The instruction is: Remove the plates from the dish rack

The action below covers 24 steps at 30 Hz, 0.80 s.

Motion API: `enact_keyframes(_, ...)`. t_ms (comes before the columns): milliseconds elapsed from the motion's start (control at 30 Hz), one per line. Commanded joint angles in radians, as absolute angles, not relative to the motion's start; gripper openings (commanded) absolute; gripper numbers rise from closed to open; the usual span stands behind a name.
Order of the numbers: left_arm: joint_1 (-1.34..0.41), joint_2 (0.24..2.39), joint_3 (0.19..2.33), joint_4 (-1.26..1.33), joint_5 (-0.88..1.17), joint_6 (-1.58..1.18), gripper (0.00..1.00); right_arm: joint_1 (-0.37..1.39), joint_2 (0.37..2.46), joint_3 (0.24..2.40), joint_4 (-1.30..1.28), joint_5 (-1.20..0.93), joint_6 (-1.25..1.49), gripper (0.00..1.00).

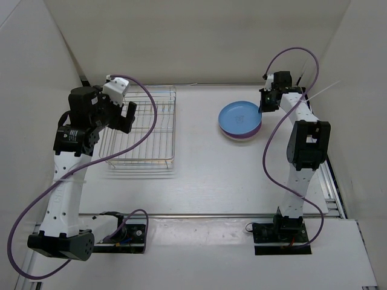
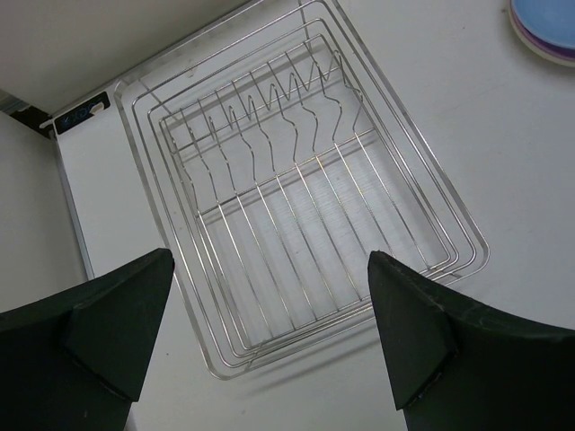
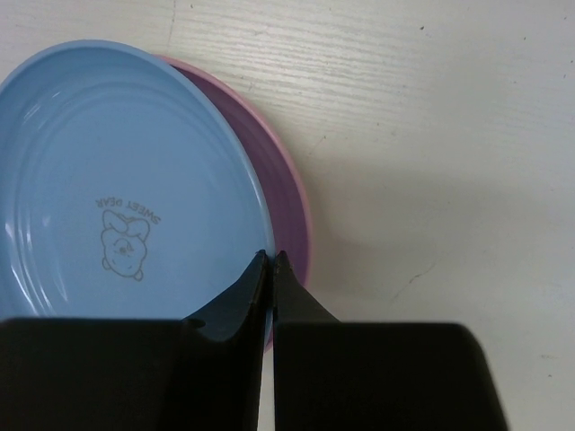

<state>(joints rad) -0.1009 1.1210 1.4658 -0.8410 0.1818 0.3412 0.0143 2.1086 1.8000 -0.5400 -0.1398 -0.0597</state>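
Note:
The dish rack [image 1: 172, 130] stands at the left and holds no plates; it fills the left wrist view [image 2: 406, 135]. The plates lie stacked at the right: the light blue plate [image 1: 239, 115] sits on the pink plate [image 1: 243, 136]. The cream plate shows as a thin rim under the pink plate. My right gripper [image 1: 264, 106] is shut on the right rim of the light blue plate [image 3: 117, 162], its tips [image 3: 271, 256] pinching it above the pink plate [image 3: 289, 184]. My left gripper [image 1: 121, 116] hangs open and empty over the rack's left part [image 2: 269, 260].
White walls close the table in at the back, left and right. The stack's edge shows at the top right of the left wrist view [image 2: 544, 27]. Purple cables loop from both arms.

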Motion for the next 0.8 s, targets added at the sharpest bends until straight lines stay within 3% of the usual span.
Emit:
enact_keyframes(0,-0.097,1.098,1.466,-0.847,0.218,0.333,1.0,0.011,2.106,1.783,-0.5,-0.135,-0.074,0.0)
enact_keyframes(233,-0.097,1.098,1.476,-0.856,0.238,0.333,1.0,0.011,2.106,1.764,-0.509,-0.136,-0.074,0.05)
enact_keyframes(333,-0.087,1.098,1.476,-0.865,0.25,0.333,1.0,0.011,2.106,1.764,-0.509,-0.137,-0.074,0.13)
enact_keyframes(367,-0.087,1.098,1.476,-0.865,0.262,0.333,1.0,0.011,2.106,1.764,-0.509,-0.137,-0.074,0.22)
enact_keyframes(433,-0.087,1.098,1.476,-0.865,0.262,0.333,1.0,0.011,2.097,1.764,-0.509,-0.137,-0.074,0.26)
enact_keyframes(500,-0.087,1.098,1.476,-0.874,0.272,0.333,1.0,0.011,2.086,1.764,-0.509,-0.137,-0.074,0.41)
enact_keyframes(633,-0.087,1.098,1.476,-0.874,0.282,0.333,1.0,0.011,2.075,1.764,-0.509,-0.146,-0.065,0.56)
enact_keyframes(667,-0.087,1.098,1.476,-0.874,0.282,0.333,1.0,0.011,2.065,1.764,-0.518,-0.146,-0.064,0.66)
enact_keyframes(767,-0.077,1.089,1.476,-0.874,0.282,0.333,1.0,0.011,2.042,1.764,-0.518,-0.166,-0.055,0.72)
